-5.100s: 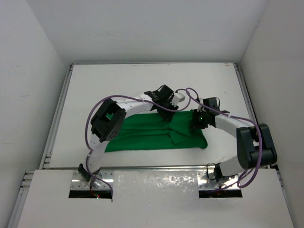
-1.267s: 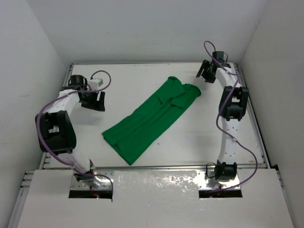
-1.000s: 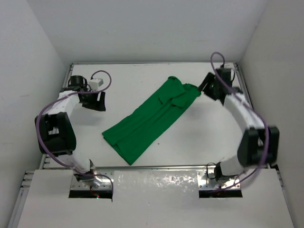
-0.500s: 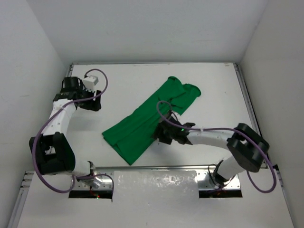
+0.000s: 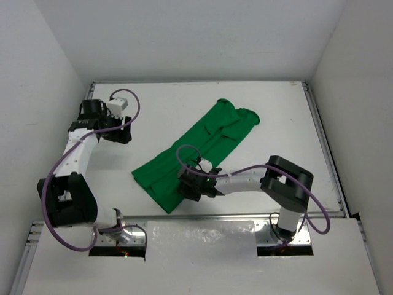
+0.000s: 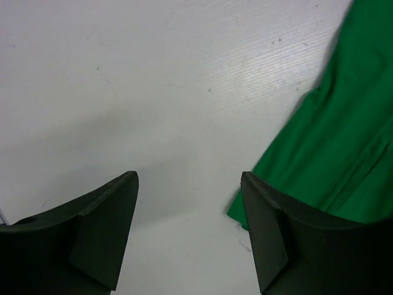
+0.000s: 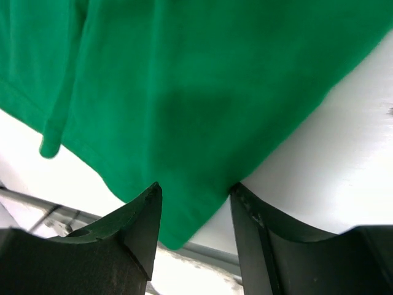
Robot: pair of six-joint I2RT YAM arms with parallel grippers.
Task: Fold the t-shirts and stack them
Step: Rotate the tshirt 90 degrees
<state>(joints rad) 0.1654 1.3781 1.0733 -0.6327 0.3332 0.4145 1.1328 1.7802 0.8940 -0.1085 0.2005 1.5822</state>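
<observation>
The bright green t-shirt (image 5: 196, 153) lies folded into a long strip, running diagonally from the near left to the far right of the white table. My right gripper (image 5: 189, 186) is low over the strip's near end, reaching leftward. In the right wrist view the gripper (image 7: 196, 193) is open, and the shirt's near corner (image 7: 184, 92) lies between and beyond its fingers. My left gripper (image 5: 120, 135) is at the far left, apart from the shirt. In the left wrist view it (image 6: 190, 184) is open over bare table, with a shirt edge (image 6: 344, 135) at the right.
The table (image 5: 276, 147) has a metal rail along its left, right and near edges; the near rail (image 7: 61, 215) shows just past the shirt corner. White walls enclose the table. The purple cables loop off both arms.
My right arm has swung from the shirt's far right end to its near end, low by the corner. My left arm has risen and moved to the far left. The shirt has turned from lying straight across the table to lying diagonally.
</observation>
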